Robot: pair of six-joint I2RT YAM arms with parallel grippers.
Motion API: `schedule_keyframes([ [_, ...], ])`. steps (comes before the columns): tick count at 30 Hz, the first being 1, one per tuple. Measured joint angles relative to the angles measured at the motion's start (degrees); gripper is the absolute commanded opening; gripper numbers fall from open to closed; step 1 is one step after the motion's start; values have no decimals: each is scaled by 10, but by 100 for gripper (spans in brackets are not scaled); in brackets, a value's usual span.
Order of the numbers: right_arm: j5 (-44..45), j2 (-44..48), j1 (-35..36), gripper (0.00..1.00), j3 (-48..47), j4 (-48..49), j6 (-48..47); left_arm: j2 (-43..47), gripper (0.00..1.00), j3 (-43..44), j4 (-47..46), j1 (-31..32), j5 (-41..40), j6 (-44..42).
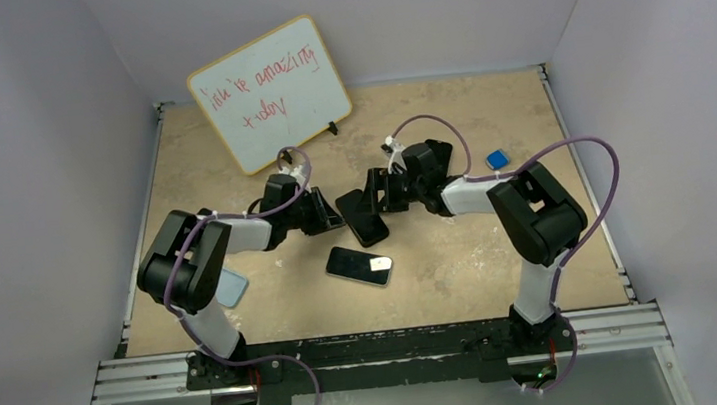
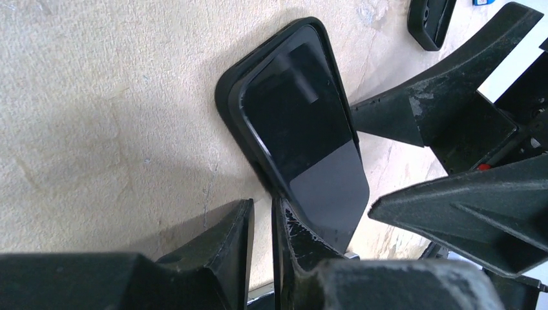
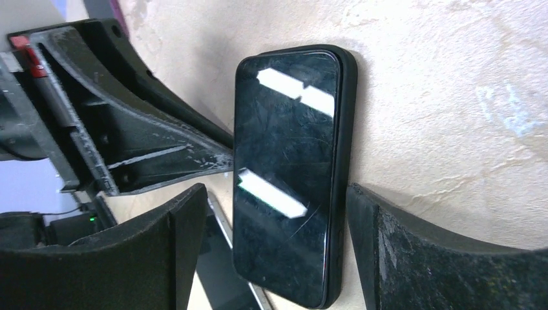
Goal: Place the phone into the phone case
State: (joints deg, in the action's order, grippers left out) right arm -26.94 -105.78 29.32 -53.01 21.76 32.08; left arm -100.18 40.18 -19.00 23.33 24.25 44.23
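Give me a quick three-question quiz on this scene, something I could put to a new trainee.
1. True or false: the right gripper straddles the black phone case.
2. What stands at the back of the table? A) a whiteboard with red writing; B) a laptop; C) a cardboard box.
3. Fill in: the small item near the table's right edge is ___ in colour.

Key: 1 true; 2 A; 3 blue.
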Motion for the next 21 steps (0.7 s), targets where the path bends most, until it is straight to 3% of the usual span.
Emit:
schedule_keyframes([
  [10, -42, 0, -11, 77, 73, 140, 113, 9, 27, -4, 10, -2, -2, -4],
  [21, -35, 4, -6, 73, 86, 149, 122, 44, 43, -10, 57, 0, -6, -3],
])
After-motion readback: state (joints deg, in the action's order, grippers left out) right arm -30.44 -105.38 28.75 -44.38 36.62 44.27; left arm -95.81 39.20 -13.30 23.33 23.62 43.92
